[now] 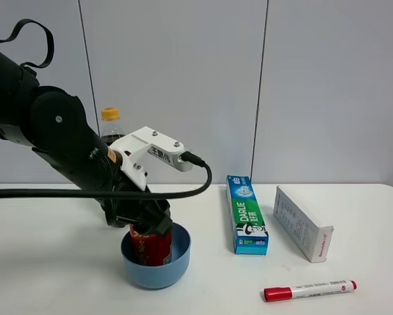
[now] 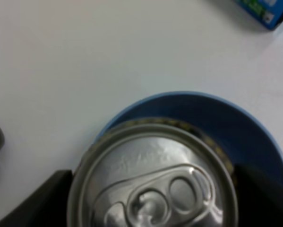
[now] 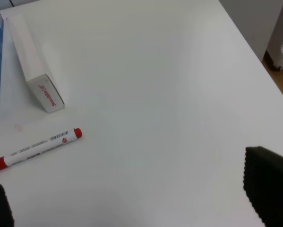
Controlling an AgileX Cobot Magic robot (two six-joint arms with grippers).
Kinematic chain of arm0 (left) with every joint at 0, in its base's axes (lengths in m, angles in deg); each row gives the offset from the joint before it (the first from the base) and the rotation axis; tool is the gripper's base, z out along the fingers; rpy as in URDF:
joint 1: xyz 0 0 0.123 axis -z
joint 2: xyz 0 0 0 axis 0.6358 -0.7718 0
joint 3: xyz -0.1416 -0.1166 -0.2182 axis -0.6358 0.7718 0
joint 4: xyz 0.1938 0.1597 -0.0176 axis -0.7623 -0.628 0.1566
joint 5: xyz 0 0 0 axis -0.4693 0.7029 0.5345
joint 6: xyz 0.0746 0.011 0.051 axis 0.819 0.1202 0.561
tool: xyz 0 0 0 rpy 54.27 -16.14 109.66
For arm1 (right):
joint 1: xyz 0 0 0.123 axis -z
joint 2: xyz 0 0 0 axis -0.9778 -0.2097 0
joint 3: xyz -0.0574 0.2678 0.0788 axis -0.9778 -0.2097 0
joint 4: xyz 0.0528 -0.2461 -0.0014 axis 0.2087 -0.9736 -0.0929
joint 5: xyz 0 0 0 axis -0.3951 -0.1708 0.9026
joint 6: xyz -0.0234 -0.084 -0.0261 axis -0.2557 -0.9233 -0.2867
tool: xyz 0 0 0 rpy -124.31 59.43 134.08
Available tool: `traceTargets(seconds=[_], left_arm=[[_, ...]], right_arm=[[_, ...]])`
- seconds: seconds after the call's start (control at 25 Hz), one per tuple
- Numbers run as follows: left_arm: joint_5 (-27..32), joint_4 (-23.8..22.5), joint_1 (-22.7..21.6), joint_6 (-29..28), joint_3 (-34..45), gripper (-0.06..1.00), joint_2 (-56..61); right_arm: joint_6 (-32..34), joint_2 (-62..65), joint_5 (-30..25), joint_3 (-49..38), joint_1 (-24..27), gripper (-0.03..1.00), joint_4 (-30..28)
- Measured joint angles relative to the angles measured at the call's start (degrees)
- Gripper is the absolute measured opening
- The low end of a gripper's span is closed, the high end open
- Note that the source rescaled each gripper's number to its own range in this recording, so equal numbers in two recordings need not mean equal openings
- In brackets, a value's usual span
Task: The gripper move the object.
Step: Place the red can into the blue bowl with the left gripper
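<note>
Small red drink can point(image 1: 151, 248) with silver top upright in round blue bowl point(image 1: 158, 275) on white tabletop point(image 1: 52, 275), black left tool point(image 1: 149, 225) clamped around it, arm angled steeply down, right tool point(image 3: 132, 203) spread wide.

Red can point(image 1: 151, 246) with silver top, blue bowl point(image 1: 178, 261), blue-green toothpaste box point(image 1: 246, 215), white carton point(image 1: 302, 223), red-capped white marker point(image 1: 310, 289)

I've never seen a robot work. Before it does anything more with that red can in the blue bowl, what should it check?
1. Left gripper grips the can: ok, fingers on both sides.
2. Can upright: ok.
3. Can within blue bowl: ok.
4. Can resting on bowl's floor: cannot tell.
5. Toothpaste box clear of bowl: ok.
6. Right gripper empty: ok, open.
</note>
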Motion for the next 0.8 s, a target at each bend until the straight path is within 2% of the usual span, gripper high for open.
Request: traceTargets(seconds=[0.44,0.48,0.52,0.56,0.6,0.68,0.8], left_arm=[[-0.04,0.0,0.0,-0.06,-0.06,0.0,0.04],[0.42,0.05,0.0,-0.37,-0.06,0.08,0.28],[0.48,0.06,0.0,-0.95,-0.06,0.29,0.63],[0.48,0.11,0.0,-1.74,-0.06,0.58,1.23],[0.43,0.11,0.0,-2.84,-0.06,0.76,1.77],[0.61,0.18,0.0,-4.74,-0.13,0.92,3.1],[2.94,0.23,0.0,-5.85,-0.13,0.98,5.26]], right_arm=[[0.0,0.0,0.0,0.0,0.0,1.0,0.0],[0.0,0.0,0.0,0.0,0.0,1.0,0.0],[0.0,0.0,0.0,0.0,0.0,1.0,0.0],[0.0,0.0,0.0,0.0,0.0,1.0,0.0],[0.0,0.0,0.0,0.0,0.0,1.0,0.0],[0.0,0.0,0.0,0.0,0.0,1.0,0.0],[0.0,0.0,0.0,0.0,0.0,1.0,0.0]])
